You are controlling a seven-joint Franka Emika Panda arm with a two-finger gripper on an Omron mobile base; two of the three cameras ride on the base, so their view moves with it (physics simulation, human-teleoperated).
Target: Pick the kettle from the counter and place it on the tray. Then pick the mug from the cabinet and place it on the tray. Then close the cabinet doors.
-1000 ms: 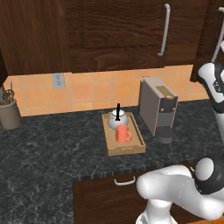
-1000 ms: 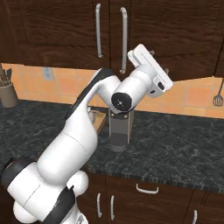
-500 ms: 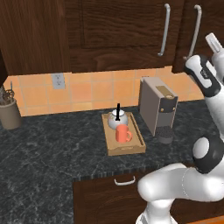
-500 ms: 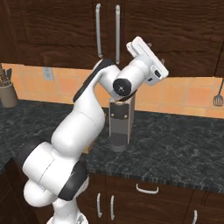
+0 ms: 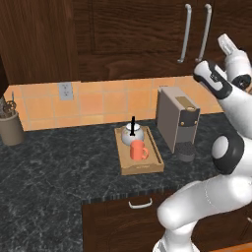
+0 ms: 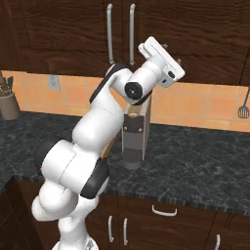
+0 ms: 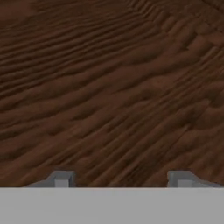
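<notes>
The silver kettle (image 5: pixel 132 134) and the orange-red mug (image 5: pixel 138 150) both stand on the wooden tray (image 5: pixel 147 169), which rests on the dark counter (image 5: pixel 59 167). Above it, the cabinet doors (image 5: pixel 142 29) lie flat side by side, their long bar handles (image 5: pixel 186 32) close together. The same handles (image 6: pixel 132 34) appear in the right base view. My gripper (image 6: pixel 172 53) is raised against the right door, just right of them. In the hand view the gripper (image 7: pixel 120 179) is open, its fingertips (image 7: pixel 61 178) wide apart, with dark wood grain close ahead and nothing between them.
A boxy grey coffee machine (image 5: pixel 177 123) stands right of the tray, under my raised arm. A beige utensil pot (image 5: pixel 11 129) sits at the counter's far left. A spatula (image 6: pixel 242 108) hangs on the tiled wall at the right. A drawer front (image 5: pixel 140 203) lies below the counter.
The right cabinet door has swung in until its handle sits next to the left one. My hand followed it leftward and upward, and the fingers have narrowed a little.
</notes>
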